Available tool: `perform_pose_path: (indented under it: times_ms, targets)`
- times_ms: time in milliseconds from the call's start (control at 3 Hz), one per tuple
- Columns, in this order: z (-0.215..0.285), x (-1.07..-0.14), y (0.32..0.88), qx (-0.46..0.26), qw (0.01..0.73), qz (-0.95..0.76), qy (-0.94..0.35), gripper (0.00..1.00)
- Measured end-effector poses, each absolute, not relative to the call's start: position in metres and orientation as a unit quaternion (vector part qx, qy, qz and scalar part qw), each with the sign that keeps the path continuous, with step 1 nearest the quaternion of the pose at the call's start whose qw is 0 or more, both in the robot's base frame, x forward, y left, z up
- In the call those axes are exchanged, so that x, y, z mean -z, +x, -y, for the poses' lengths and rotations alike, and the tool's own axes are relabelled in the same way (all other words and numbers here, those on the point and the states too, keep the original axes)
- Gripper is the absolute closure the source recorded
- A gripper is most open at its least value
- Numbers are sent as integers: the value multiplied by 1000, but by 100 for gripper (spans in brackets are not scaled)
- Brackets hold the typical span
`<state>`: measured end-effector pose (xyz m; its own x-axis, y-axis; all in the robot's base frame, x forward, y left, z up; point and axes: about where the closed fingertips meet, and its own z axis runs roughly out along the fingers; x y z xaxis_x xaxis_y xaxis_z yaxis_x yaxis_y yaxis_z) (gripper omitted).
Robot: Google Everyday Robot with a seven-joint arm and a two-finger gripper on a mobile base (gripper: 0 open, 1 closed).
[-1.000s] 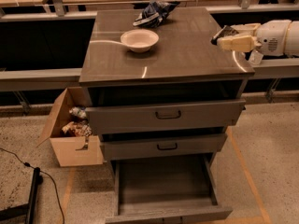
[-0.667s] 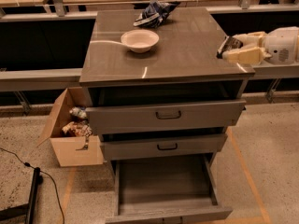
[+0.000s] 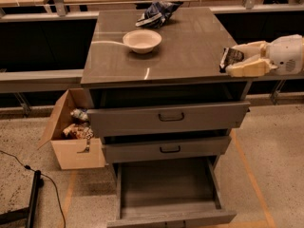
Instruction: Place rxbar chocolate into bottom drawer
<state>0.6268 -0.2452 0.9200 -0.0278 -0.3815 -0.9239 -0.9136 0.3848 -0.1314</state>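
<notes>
My gripper (image 3: 233,61) reaches in from the right, over the right front corner of the cabinet top (image 3: 190,56). Its pale fingers (image 3: 247,69) are shut on the rxbar chocolate (image 3: 231,58), a small dark wrapper with pale markings, held just above the top's edge. The bottom drawer (image 3: 166,186) is pulled out, a wide shallow grey tray with nothing in it, low in the view, below and left of the gripper.
A white bowl (image 3: 142,41) sits left of the middle of the cabinet top, and a blue-and-white patterned bag (image 3: 156,12) at the back. Two upper drawers (image 3: 171,117) with black handles stick out slightly. An open cardboard box (image 3: 71,132) of items stands on the floor at left.
My gripper has moved toward the front and slightly down along the right edge of the cabinet top, still holding the bar.
</notes>
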Motion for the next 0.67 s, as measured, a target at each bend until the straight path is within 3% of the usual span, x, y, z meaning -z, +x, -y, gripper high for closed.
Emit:
perform_pose_path:
  times_ms: [667]
  targets:
    - [211,-911,567,-299,446,-652,-535,100]
